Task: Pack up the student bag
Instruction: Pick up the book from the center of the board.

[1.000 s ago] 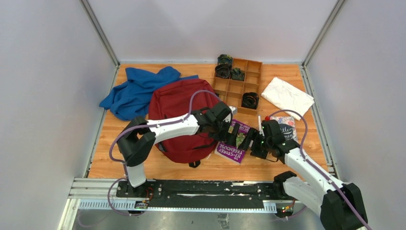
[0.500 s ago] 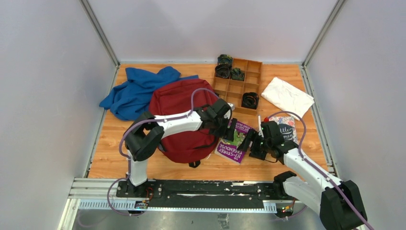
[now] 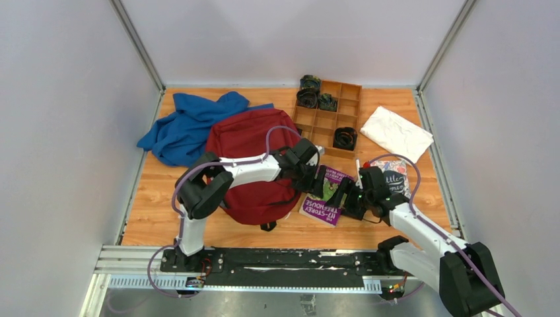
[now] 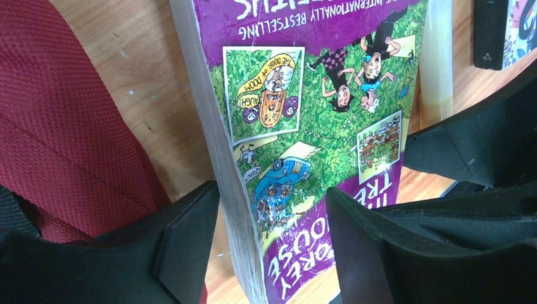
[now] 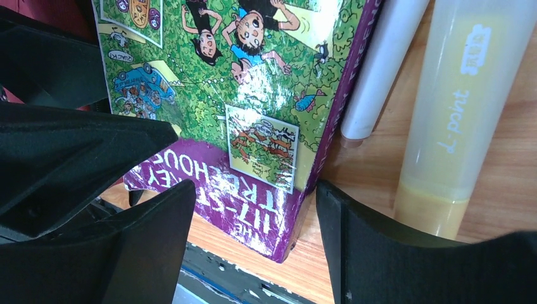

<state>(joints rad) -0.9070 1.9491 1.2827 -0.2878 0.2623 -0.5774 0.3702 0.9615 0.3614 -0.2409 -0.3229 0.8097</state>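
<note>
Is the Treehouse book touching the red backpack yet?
Apart where visible: the left wrist view shows a strip of bare table between the backpack and the book along its page edge.

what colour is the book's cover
The book is purple with a green cartoon scene; the left wrist view shows it best.

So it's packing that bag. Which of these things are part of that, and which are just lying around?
In the job: student bag; purple book, straddled by the left gripper and right gripper.
Lying about, for now: blue cloth; wooden tray; white bundle; floral notebook; marker.
</note>
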